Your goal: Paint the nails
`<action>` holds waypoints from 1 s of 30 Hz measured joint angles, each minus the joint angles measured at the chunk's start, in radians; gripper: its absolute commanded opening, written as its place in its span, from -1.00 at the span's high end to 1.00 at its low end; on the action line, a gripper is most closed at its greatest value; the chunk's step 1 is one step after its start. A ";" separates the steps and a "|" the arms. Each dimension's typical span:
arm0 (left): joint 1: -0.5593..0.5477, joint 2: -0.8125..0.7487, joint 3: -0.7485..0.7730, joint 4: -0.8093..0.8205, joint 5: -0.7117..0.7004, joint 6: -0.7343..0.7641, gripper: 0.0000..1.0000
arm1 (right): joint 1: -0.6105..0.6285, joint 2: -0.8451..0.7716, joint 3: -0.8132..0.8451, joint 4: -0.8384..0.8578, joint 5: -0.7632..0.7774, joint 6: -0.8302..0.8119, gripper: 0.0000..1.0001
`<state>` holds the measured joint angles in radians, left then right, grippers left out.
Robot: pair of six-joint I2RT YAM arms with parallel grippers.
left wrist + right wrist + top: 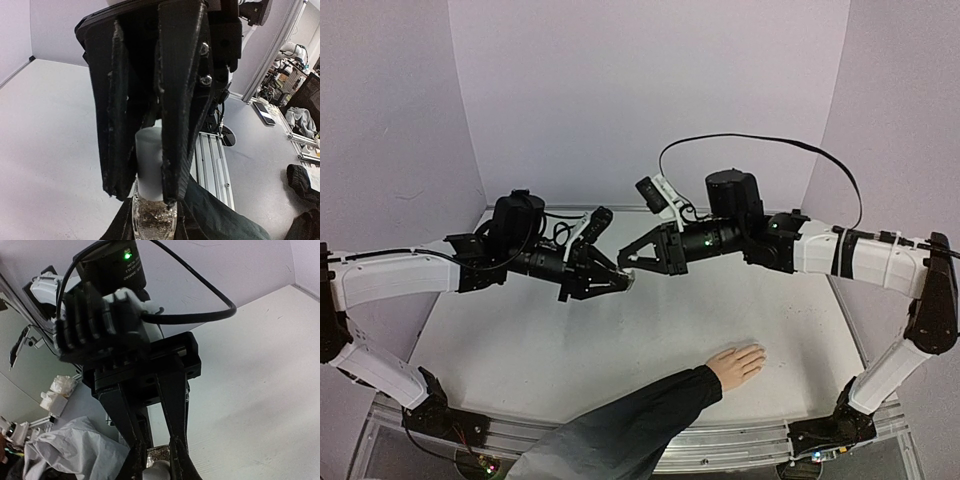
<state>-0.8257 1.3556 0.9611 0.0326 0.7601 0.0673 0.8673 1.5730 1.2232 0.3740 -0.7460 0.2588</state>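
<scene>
pale hand (735, 365) lies at lower right on the surface (520, 340), fingers pointing right, nails (757, 355) too tiny to make out. left end effector (628, 283) pinches the white cap (150, 160), right end effector (623, 262) the glitter bottle (159, 455).

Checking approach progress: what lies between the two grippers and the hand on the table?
Bare table only. In the top view the left gripper and right gripper meet in mid-air, with empty white surface between them and the hand.

Two grippers are counted at mid-frame, the left gripper (627, 282) and the right gripper (625, 259), with one capped glass bottle (152, 222), one pale hand (738, 365) at lower right, its nails too small to be counted, one black sleeve (620, 430) and one table (520, 340).
</scene>
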 measured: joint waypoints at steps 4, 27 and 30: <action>-0.002 0.004 0.001 0.002 -0.062 -0.013 1.00 | -0.005 0.000 -0.002 -0.002 0.029 -0.004 1.00; -0.035 -0.003 -0.021 -0.048 -0.768 0.011 1.00 | 0.107 0.249 0.256 -0.073 0.726 0.337 -0.05; 0.004 -0.004 -0.021 -0.037 -0.664 -0.018 1.00 | 0.049 0.203 0.177 -0.058 0.546 0.259 -0.42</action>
<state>-0.8215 1.3514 0.9401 -0.0048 0.0963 0.0490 0.9165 1.7763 1.4002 0.3157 -0.2005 0.5175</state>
